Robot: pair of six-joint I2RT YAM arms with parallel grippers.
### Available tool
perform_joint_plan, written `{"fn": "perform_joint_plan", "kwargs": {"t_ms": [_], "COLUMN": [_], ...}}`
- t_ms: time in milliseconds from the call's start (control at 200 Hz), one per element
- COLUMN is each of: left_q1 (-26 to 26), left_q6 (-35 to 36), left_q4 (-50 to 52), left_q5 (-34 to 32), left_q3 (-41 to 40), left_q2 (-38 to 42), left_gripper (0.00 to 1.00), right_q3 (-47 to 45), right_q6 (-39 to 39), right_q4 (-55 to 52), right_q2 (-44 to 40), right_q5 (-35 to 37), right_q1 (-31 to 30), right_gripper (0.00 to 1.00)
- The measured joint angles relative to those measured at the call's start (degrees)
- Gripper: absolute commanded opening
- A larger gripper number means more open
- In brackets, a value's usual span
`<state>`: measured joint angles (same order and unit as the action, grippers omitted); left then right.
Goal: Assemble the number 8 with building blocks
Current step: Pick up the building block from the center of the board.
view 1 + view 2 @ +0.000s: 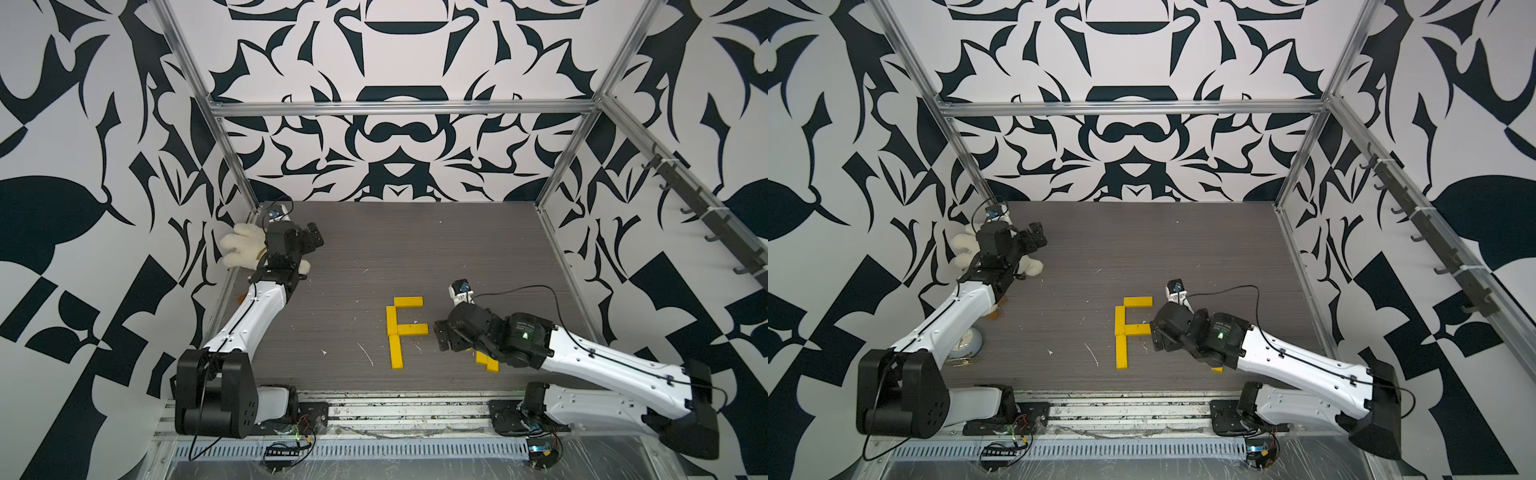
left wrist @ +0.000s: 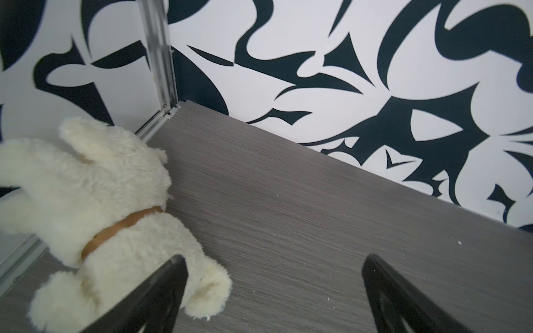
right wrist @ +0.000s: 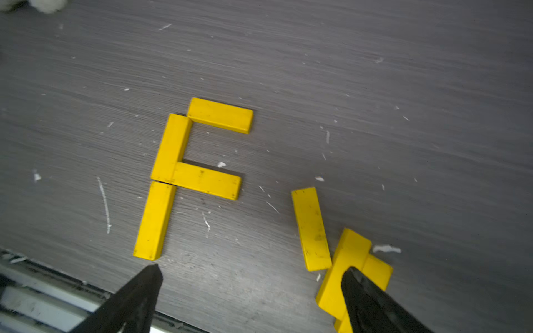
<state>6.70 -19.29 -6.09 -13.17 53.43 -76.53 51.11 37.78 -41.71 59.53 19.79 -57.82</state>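
grey wood-grain desk [image 1: 374, 257], white scuffs & flecks across its top. walls [image 1: 399, 54] close round the desk on 3 sides: white w/ big dark navy swirl & leaf shapes. aluminium frame [image 1: 399, 109]: posts rise from the desk's 2 far corners, a crossbar joins them above its back edge. dark hook rail [image 1: 706, 208] on the wall right of the desk. slotted metal strip [image 1: 345, 449] below the desk's near edge. light soft & even.

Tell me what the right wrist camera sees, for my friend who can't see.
Four yellow bars lie flat on a grey table, forming an F. More loose bars lie jumbled beside it, near the open right gripper.
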Motion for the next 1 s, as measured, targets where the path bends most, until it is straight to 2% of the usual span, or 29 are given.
{"fn": "perform_joint_plan", "kwargs": {"t_ms": [65,135,230,300,385,585,670,785,1000], "left_q1": [0.76,0.96,0.94,0.94,0.96,1.09,1.09,1.20,1.31], "left_q6": [1.25,1.97,2.49,2.67,2.69,3.13,3.02,2.62,2.40], "left_q4": [1.64,2.08,2.99,4.02,4.90,6.38,6.40,6.36,6.84], "left_q5": [0.02,-0.02,-0.11,-0.22,-0.46,-0.72,-0.72,-0.70,-0.81], "left_q3": [2.14,2.54,2.54,2.51,2.49,2.43,2.12,2.03,1.03], "left_q2": [-0.92,-0.66,-0.46,-0.46,-0.46,1.07,2.99,5.16,6.29], "left_gripper": [0.99,0.99,0.99,0.99,0.99,0.99,0.99,0.99,0.99], "right_q3": [0.17,1.60,5.68,6.45,3.50,-6.36,-7.98,-8.24,-8.13], "right_q6": [-7.10,-13.40,-19.21,-21.03,-20.70,-17.00,-15.58,-14.69,-15.54], "right_q4": [3.19,1.92,-1.92,-2.34,-1.38,-2.05,-2.19,-1.97,-0.61], "right_q2": [0.13,1.70,7.21,10.88,12.72,11.10,10.10,10.78,17.84], "right_q5": [-3.63,-5.70,-8.76,-12.83,-19.89,-27.54,-28.15,-28.11,-27.23], "right_q1": [6.23,11.21,13.84,15.37,18.18,22.47,22.49,22.93,25.68], "right_gripper": [0.88,0.86,0.80,0.71,0.64,0.68,0.67,0.60,0.52]}}
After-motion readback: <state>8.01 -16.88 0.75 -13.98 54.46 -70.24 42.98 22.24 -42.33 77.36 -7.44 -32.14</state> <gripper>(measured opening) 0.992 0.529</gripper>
